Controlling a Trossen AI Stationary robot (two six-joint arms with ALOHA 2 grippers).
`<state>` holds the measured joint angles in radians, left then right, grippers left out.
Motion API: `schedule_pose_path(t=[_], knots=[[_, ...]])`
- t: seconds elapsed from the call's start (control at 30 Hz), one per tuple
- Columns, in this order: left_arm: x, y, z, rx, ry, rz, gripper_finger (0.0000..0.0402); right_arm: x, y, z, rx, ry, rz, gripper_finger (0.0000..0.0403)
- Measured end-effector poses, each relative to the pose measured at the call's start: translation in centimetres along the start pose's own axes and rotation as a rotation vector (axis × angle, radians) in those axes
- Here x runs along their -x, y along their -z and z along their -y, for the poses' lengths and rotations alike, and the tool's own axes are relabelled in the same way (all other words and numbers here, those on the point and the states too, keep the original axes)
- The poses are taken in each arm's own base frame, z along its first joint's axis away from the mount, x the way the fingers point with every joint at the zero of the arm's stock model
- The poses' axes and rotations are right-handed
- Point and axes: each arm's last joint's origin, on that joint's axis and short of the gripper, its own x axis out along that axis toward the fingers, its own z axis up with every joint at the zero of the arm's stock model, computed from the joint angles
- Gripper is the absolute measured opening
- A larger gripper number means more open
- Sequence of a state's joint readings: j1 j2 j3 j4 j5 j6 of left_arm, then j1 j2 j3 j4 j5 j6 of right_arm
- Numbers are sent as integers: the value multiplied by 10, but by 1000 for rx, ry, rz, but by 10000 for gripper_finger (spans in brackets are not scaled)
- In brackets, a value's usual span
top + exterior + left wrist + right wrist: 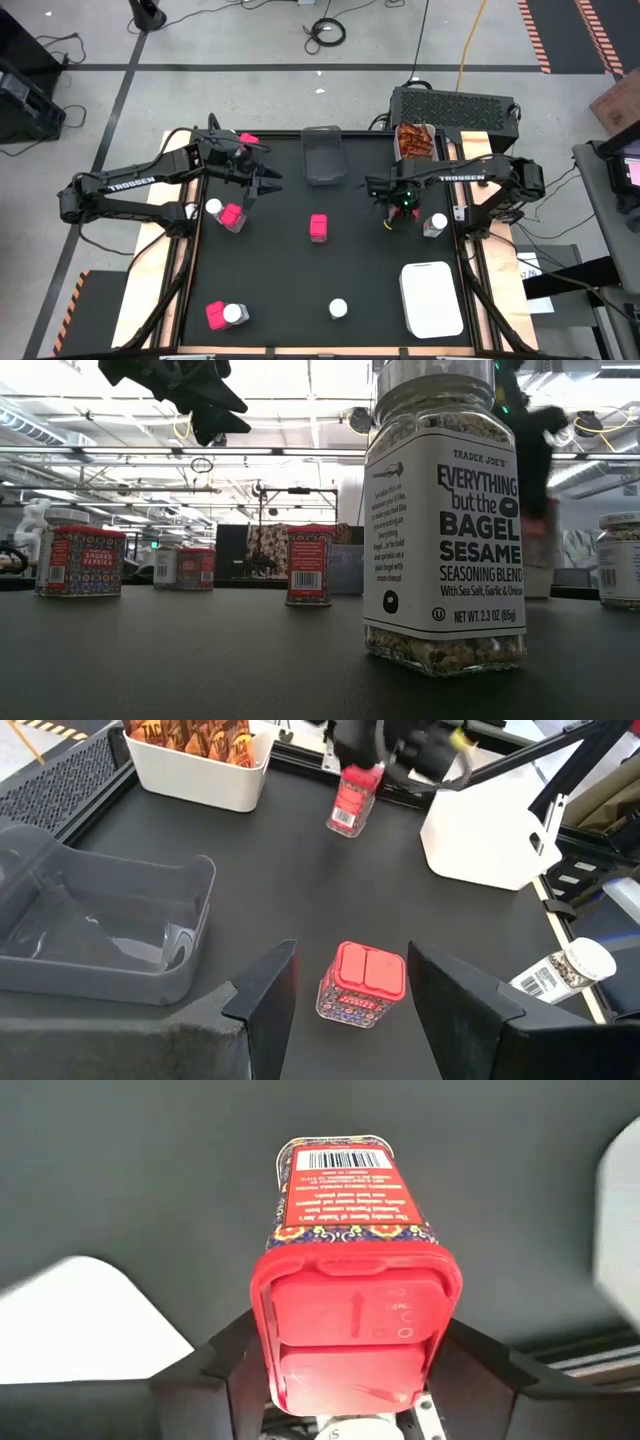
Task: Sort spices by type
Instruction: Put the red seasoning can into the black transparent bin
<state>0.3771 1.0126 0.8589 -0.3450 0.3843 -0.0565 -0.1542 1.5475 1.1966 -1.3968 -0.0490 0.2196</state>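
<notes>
My right gripper (400, 207) hangs at the table's right side, fingers pointing down, shut on a pink spice tin (352, 1280) with a red lid. My left gripper (262, 182) stands open in the air at the far left. In the left wrist view its fingers frame another pink tin (365, 982), which stands on its base on the table below, apart from them. More pink tins (232, 215) (215, 315) and white-lidded jars (338, 309) (435, 225) stand about the black table. Orange-red sachets (414, 138) fill a white bin at the far right. My right gripper pinches the tin's lid end (275, 1370) between its two fingers, one on each side. The fingers come from above, pointing down. The tin hangs below them, bottom end toward the table and slightly tilted (350, 805), seemingly just clear of the tabletop.
A dark grey tray (322, 155) sits at the far middle. A white bin (432, 297) lies at the near right. A tall seasoning jar (445, 520) stands right before the low camera. A jar and a tin (213, 207) stand together at the left.
</notes>
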Motion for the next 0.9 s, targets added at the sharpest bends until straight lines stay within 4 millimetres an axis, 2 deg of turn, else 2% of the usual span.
schedule_pose_path(t=[0.27,0.37,0.47,0.67,0.77,0.9], knots=[[0,0,0,-11,0,0,194,70,-14,6,-23,60,190,209],[0,0,0,-11,0,0,194,89,-29,12,1,65,233,209],[0,0,0,-11,0,0,194,103,-52,20,54,119,271,209],[0,0,0,-11,0,0,194,116,-109,43,171,174,332,210],[0,0,0,-10,0,0,194,114,-137,58,200,197,347,210],[0,0,0,-10,0,0,194,108,-164,74,215,226,363,210]])
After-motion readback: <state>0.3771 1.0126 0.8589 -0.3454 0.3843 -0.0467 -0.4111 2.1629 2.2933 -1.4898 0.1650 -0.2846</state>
